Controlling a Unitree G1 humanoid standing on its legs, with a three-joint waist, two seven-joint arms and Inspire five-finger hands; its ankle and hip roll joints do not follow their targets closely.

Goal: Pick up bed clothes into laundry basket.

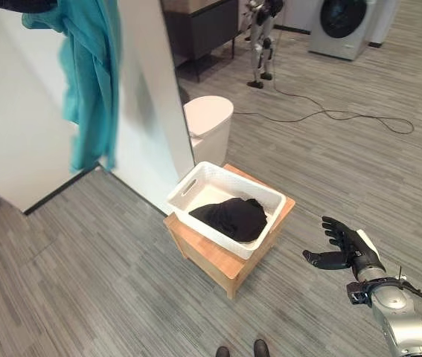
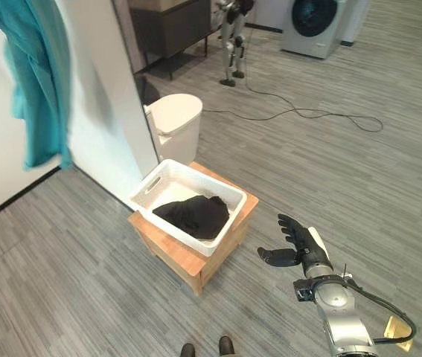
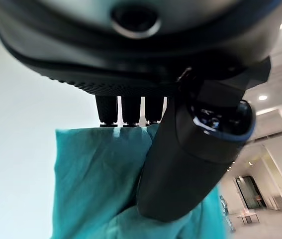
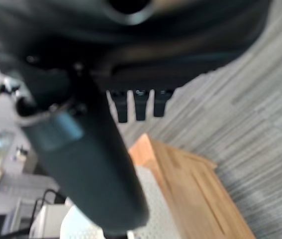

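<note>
Teal garment [image 1: 84, 82] hangs at the upper left of the left eye view, against a white panel [image 1: 17, 126]. At frame centre, a white laundry basket [image 1: 196, 181] holding a black garment [image 1: 229, 217] sits on a wooden stool [image 1: 229, 264]. Right hand [image 1: 344, 249] hovers at lower right, fingers spread, empty.

Left wrist view: left hand [image 3: 190, 164] pinches the teal cloth between thumb and fingers [image 3: 126, 109].

Right wrist view: stool and basket lie beyond the straight fingers [image 4: 141, 105].

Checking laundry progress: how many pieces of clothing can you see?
2. A teal garment hangs pinched in the left hand, up at the left. A black garment lies in the white laundry basket. More may lie hidden beneath it.
</note>
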